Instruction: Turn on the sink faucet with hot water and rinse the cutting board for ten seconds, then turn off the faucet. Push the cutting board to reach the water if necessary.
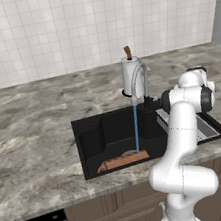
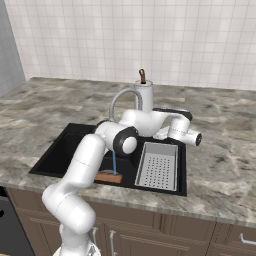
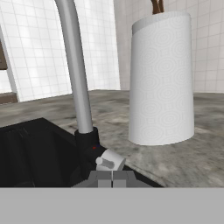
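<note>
Here, the cutting board (image 1: 122, 160) lies along the front floor of the black sink (image 1: 93, 135), the water (image 1: 135, 128) falling on its right end from the faucet (image 1: 139, 80); the gripper (image 3: 112, 174), fingers together, sits at the faucet's handle (image 3: 108, 161); a white paper-towel roll (image 3: 162, 78) stands just behind; the arm (image 2: 95, 150) hides much of the board from the right.

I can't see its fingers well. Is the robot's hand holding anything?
Cannot tell: the hand sits right at the faucet's small handle, fingertips together, grip unclear.

no readable text, labels or signs
</note>
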